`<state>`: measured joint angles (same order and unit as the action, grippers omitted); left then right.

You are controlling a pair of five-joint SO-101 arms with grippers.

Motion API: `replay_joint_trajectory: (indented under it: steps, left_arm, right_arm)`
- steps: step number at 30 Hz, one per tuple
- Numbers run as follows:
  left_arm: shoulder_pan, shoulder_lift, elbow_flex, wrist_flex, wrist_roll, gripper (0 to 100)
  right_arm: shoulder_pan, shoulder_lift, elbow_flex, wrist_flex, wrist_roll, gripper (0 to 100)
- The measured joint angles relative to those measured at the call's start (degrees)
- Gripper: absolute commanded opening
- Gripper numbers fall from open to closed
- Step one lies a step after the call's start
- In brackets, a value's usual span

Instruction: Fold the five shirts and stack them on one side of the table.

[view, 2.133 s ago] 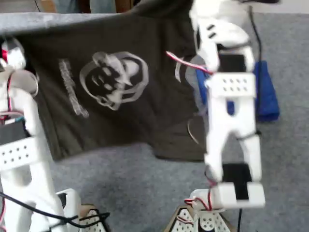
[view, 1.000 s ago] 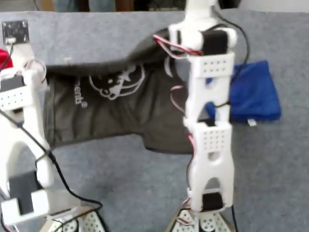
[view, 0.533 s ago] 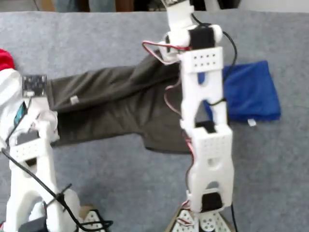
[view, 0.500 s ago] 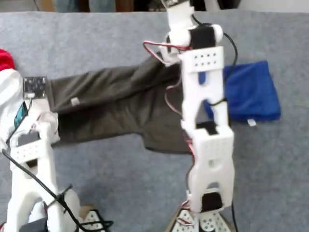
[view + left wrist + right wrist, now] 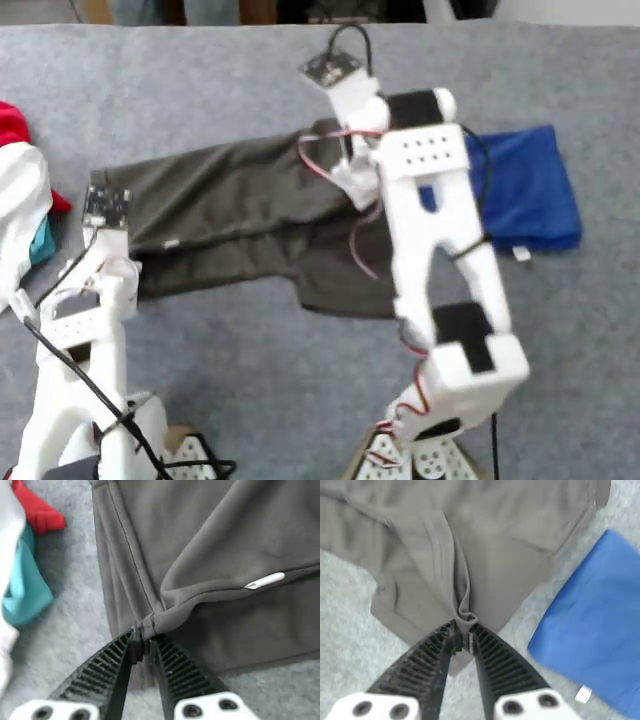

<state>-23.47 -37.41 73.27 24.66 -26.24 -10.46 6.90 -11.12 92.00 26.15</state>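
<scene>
A dark grey shirt (image 5: 250, 215) lies folded over itself across the middle of the grey table. My left gripper (image 5: 144, 630) is shut on a pinch of the shirt's (image 5: 225, 545) hem, at its left end (image 5: 135, 245) in the high view. My right gripper (image 5: 463, 622) is shut on a bunched fold of the same shirt (image 5: 485, 540), near its right side under the right arm (image 5: 420, 200). A folded blue shirt (image 5: 525, 195) lies flat at the right, also seen as the blue shirt (image 5: 600, 630) beside the right gripper.
A heap of unfolded shirts, red (image 5: 15, 125), white (image 5: 20, 215) and teal (image 5: 45, 240), sits at the left edge; the red (image 5: 37, 510) and teal (image 5: 25, 585) ones lie close to the left gripper. Bare grey table (image 5: 250, 380) stretches along the front.
The shirt was held spread with its print showing; both grippers have carried its far edge toward the front and lowered it. It now lies folded over, print hidden.
</scene>
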Motion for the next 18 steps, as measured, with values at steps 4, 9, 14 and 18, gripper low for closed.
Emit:
replay_joint_trajectory:
  steps: [4,9,14,18]
  left_arm:
    - [-2.99,0.0,0.26,-1.14,-2.2,3]
    - [-7.56,0.0,0.26,-1.41,-7.3,3]
    - [-8.7,0.0,0.53,-1.41,-10.29,3]
    - [-7.82,-0.09,2.73,-1.41,-10.37,3]
  right_arm:
    - [0.18,-7.21,11.34,-3.78,2.37,1.3]
    - [2.37,-14.15,24.18,-11.25,2.55,1.3]
    - [6.68,-16.97,33.49,-16.53,2.73,1.3]
    - [9.41,-17.41,39.3,-20.13,3.6,1.3]
